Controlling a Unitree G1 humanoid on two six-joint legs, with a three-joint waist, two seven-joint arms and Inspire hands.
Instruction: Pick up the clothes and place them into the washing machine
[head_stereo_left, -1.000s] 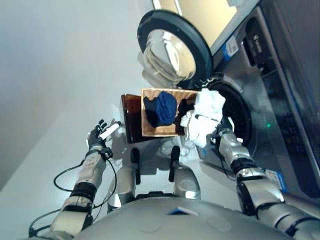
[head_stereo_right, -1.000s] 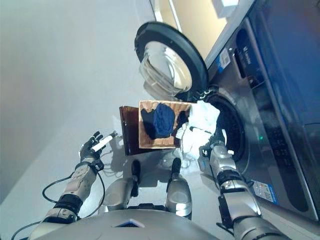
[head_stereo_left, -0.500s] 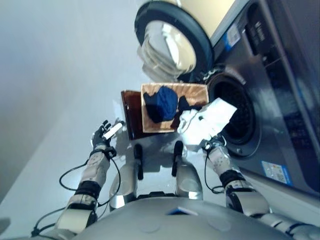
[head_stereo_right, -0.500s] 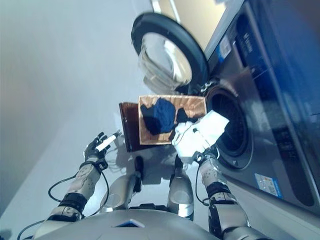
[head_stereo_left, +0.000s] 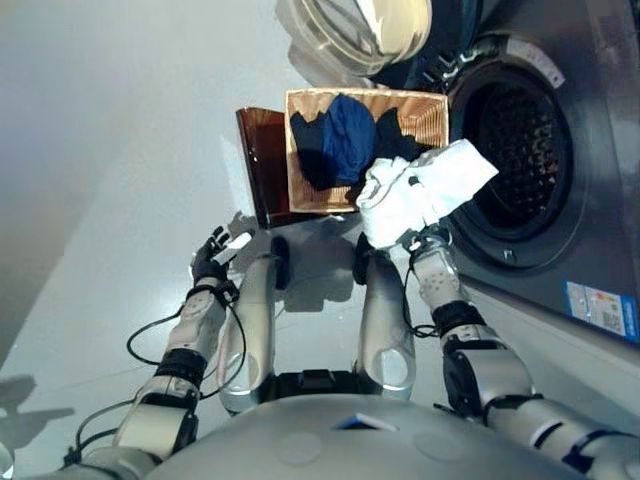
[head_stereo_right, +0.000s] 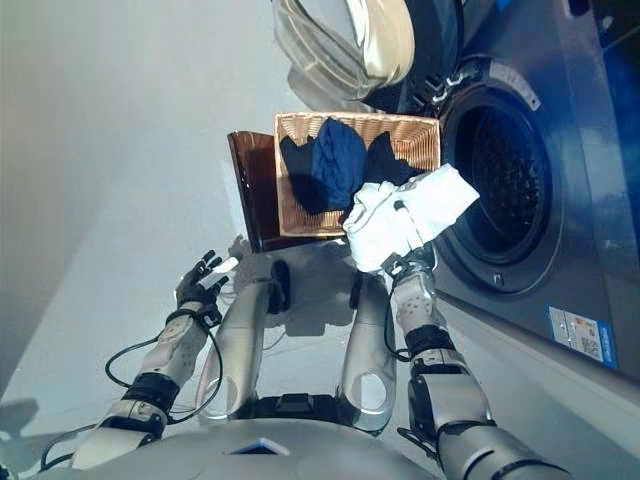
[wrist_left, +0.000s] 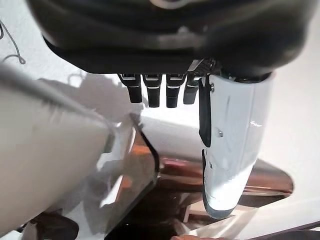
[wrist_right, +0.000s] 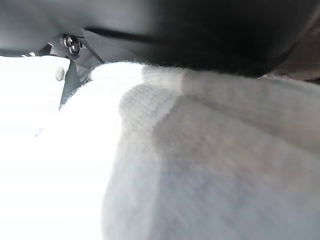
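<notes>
At the lower left of the left eye view the robot's left hand hangs over the pale grey floor, holding nothing; its wrist view shows the fingers straight in a row with the white-covered thumb beside them.

Right of it, in the upper middle, a dark brown stool or low table stands on the floor under a rectangular woven wicker basket. Inside the basket are dark blue clothes with a black piece beside them.

Just right of the basket's lower corner, the right hand carries a bunched white cloth, lifted clear of the basket and in front of the lower left rim of the round drum opening of the grey front-loading washing machine. The cloth covers the hand and fills its wrist view, so the set of those fingers cannot be told.

The round glass door stands swung open at the top middle.

As a judgement, one garment is picked up but not yet inside the drum, which looks empty; the dark pieces remain in the basket.

A blue and white sticker sits at the right edge; its print is too small to make out.
</notes>
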